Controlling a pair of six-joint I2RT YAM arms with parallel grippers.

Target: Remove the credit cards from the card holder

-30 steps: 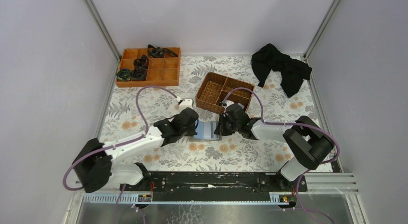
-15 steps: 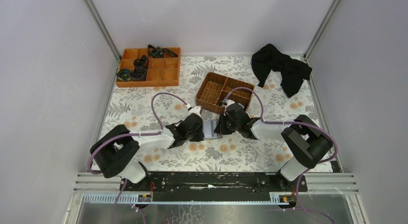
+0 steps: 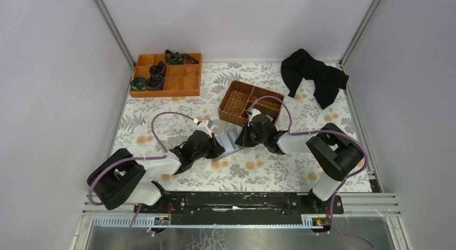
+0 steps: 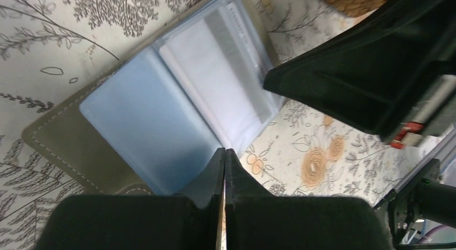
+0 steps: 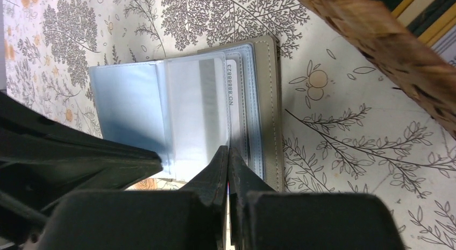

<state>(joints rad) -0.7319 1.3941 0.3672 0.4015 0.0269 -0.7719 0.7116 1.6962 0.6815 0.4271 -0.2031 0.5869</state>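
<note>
L claw [image 4: 225,153]: clenched tight, tips meeting at near edge of blue sleeve page in card holder [image 4: 145,126]. Nothing visibly gripped betw. tips. Prob. pressing on or nipping sleeve edge, can't tell from wrist view.

R claw [image 5: 228,150]: clenched too, tips down at edge of clear sleeve, right beside one of the credit cards [image 5: 232,94], pale, printed no. showing. Same doubt re grip.

Card holder: lying open on floral surface [image 3: 269,169], just in front of wicker basket [image 3: 236,104], betw. both claws. In top view looks tilted, one side maybe raised. Visible cards all tucked in sleeves, none out, so early in task.

Risks from here:
- Catching plastic sleeve instead of card, so dragging whole holder along w/ no card freed. Cause: tips landing on sleeve lip, card edge barely exposed.
- Holder sliding or flipping shut if only one side pinned. Better w/ one claw holding down while other pulls.
- Claws v. close over small target, so finger-to-finger bump likely on any sideways move.
- Thin slick card slipping from tips, or skidding off under basket wall.
- Pulling across sleeve opening, not along it: jam, poss. torn sleeve.
</note>
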